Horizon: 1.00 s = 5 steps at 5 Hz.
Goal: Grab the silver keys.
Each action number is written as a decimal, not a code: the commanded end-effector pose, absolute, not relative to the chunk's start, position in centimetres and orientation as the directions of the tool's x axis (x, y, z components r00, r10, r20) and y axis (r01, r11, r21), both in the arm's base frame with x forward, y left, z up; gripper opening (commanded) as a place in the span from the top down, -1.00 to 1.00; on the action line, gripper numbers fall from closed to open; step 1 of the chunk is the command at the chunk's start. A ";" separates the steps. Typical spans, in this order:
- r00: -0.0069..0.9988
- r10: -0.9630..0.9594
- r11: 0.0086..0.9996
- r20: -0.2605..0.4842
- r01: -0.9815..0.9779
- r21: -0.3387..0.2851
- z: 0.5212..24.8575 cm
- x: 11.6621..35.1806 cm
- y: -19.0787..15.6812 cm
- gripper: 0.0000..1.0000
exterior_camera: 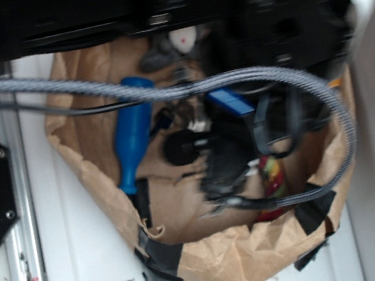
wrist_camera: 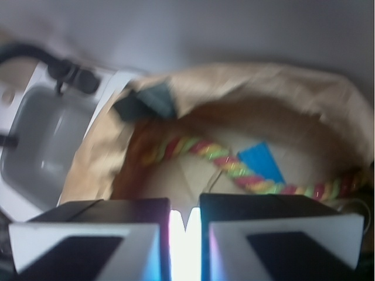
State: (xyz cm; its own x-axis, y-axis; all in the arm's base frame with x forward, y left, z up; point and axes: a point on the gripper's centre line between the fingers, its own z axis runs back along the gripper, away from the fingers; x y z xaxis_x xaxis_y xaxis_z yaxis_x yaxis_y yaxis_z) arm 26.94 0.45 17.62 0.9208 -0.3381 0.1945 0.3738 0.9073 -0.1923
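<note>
On the white table (exterior_camera: 87,268) sits your bag (exterior_camera: 213,264): the keys (exterior_camera: 194,115) lie mid-bag under the cable (exterior_camera: 234,77), the gripper (wrist_camera: 184,234) fingers nearly pressed together, so you risk snagging the rope (wrist_camera: 234,167).

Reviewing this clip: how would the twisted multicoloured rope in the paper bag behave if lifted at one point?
The rope curves loosely across the paper bag, so it is probably floppy and would drape from a single grip point. Its twisted strands look soft, so likely light and not slippery. Its ends run out of sight, so it may snag when pulled.
</note>
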 end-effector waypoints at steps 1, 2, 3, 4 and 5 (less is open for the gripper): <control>0.899 -0.375 0.912 0.226 0.401 -0.080 17.9 24.6 3.2 -1.00; 0.905 -0.378 0.918 0.193 0.394 -0.048 16.7 24.0 4.4 -1.00; 0.905 -0.384 0.920 0.183 0.393 -0.009 15.2 23.9 5.0 -1.00; 0.914 -0.371 0.927 0.163 0.375 0.005 14.1 24.4 5.5 -1.00; 0.916 -0.368 0.929 0.163 0.370 0.018 13.2 24.3 6.0 -1.00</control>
